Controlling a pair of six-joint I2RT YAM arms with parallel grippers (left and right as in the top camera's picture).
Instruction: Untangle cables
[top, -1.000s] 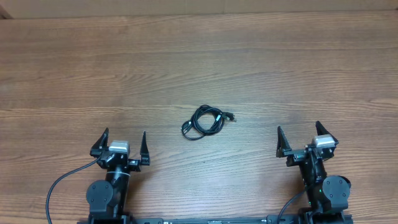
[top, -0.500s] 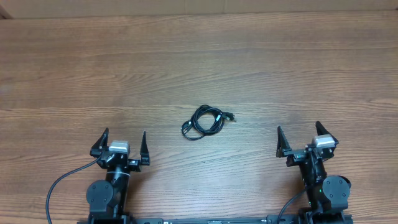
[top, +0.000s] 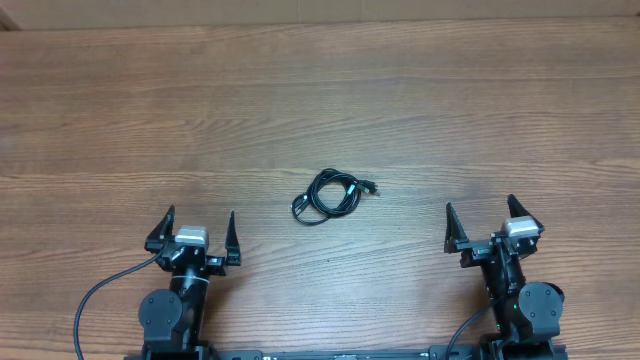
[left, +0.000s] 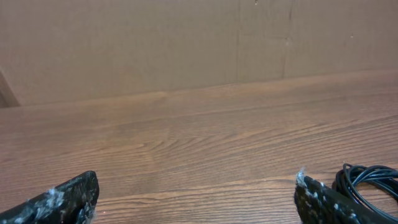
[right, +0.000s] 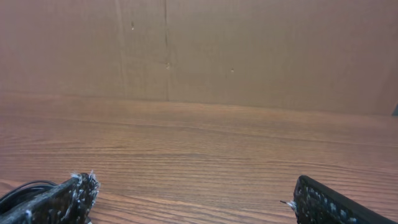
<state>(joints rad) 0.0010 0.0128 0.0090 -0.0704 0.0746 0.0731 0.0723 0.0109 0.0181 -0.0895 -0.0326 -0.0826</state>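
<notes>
The cables (top: 327, 196) lie in one small tangled coil near the middle of the wooden table (top: 150, 110), between the two arms and a little ahead of them. A plug end pokes out on the coil's right. The left gripper (top: 198, 222) and the right gripper (top: 480, 214) sit well apart from the coil, each with fingers spread wide, grasping nothing.

Overhead: fixed, high, looking straight down on the whole worktop (top: 320, 100), cables (top: 328, 195) mid-frame. Left wrist: low over the worktop, near-left of the cables, facing the back wall (left: 124, 50); cables (left: 368, 180) at its lower-right edge. Right wrist: same height and heading, near-right of the cables; they show at its lower-left edge (right: 22, 185). All three views share the cables.
</notes>
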